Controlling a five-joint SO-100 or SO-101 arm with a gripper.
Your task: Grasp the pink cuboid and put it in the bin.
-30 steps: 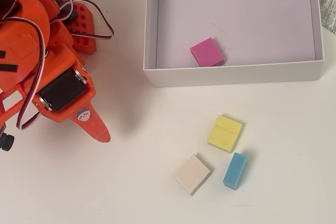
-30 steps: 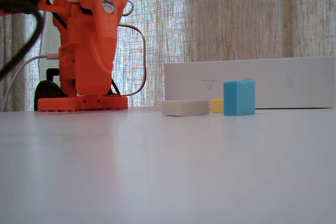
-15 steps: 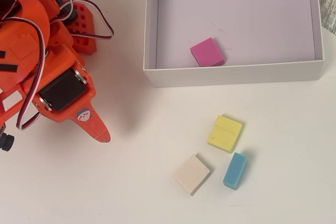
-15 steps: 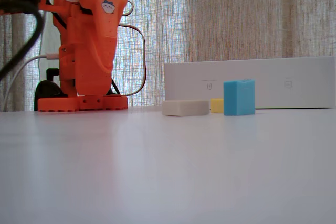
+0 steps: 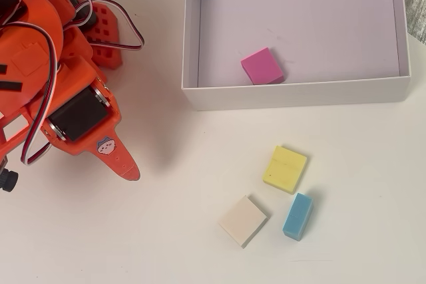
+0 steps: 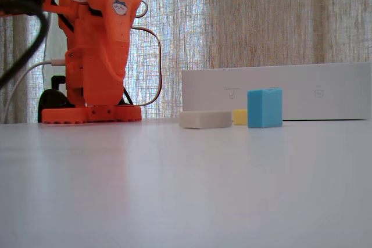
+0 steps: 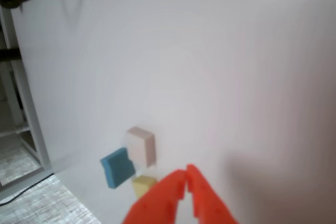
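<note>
In the overhead view the orange arm (image 5: 60, 91) sits folded at left, its gripper (image 7: 186, 178) closed and empty; the pink cuboid (image 5: 261, 66) lies inside the bin (image 5: 293, 94).

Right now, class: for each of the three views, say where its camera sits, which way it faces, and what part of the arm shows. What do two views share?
Overhead view: above, facing down on the bin holding the pink cuboid; orange arm at left.
Fixed view: table level, facing the bin's wall; arm base at left.
Wrist view: on the arm, facing the table; shut gripper below.
Shared by all: the blue block, cream block.
</note>
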